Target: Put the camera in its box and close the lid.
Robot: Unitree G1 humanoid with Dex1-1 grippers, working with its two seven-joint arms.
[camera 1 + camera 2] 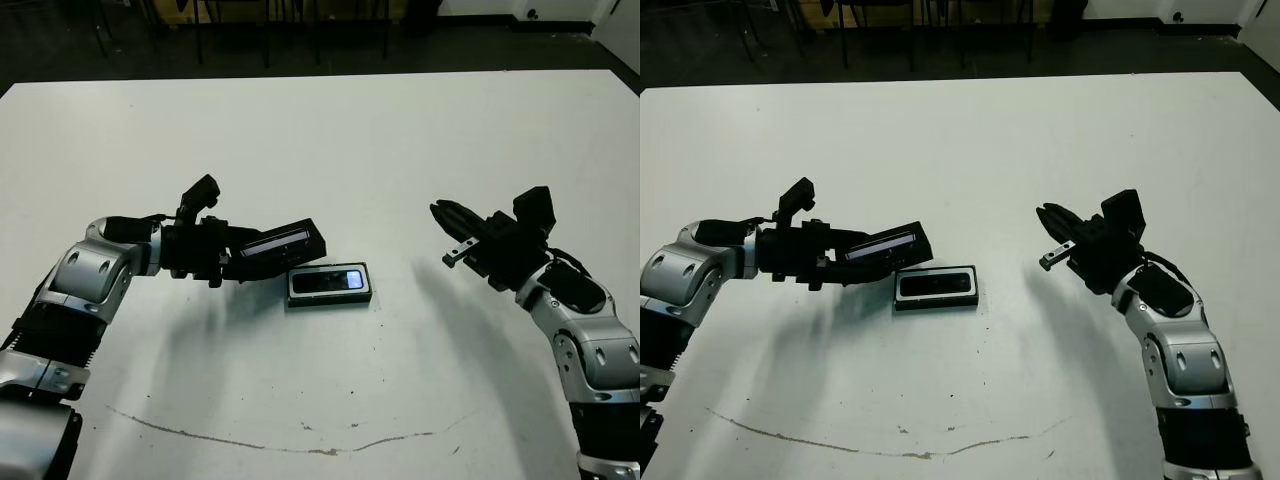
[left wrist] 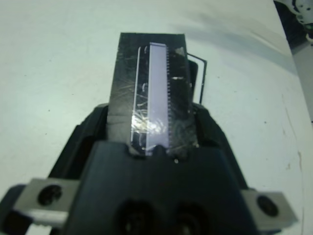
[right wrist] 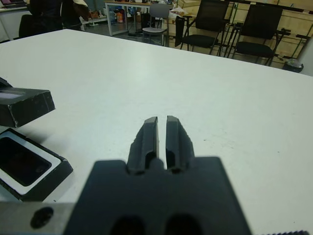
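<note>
Black: 1 lid (image 1: pixel 283 244) pinched by left gripper (image 1: pixel 232 260), 1 box (image 1: pixel 330 284), right gripper (image 3: pixel 162 131) pressed together.

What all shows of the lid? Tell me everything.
The lid is a black, box-sized rectangular cover with a long glossy pale grey strip along its top, lightly scuffed in the left wrist view. The left end effector grips one end, holding it off the table, tilted, its far end above the box. I cannot tell if they touch.
</note>
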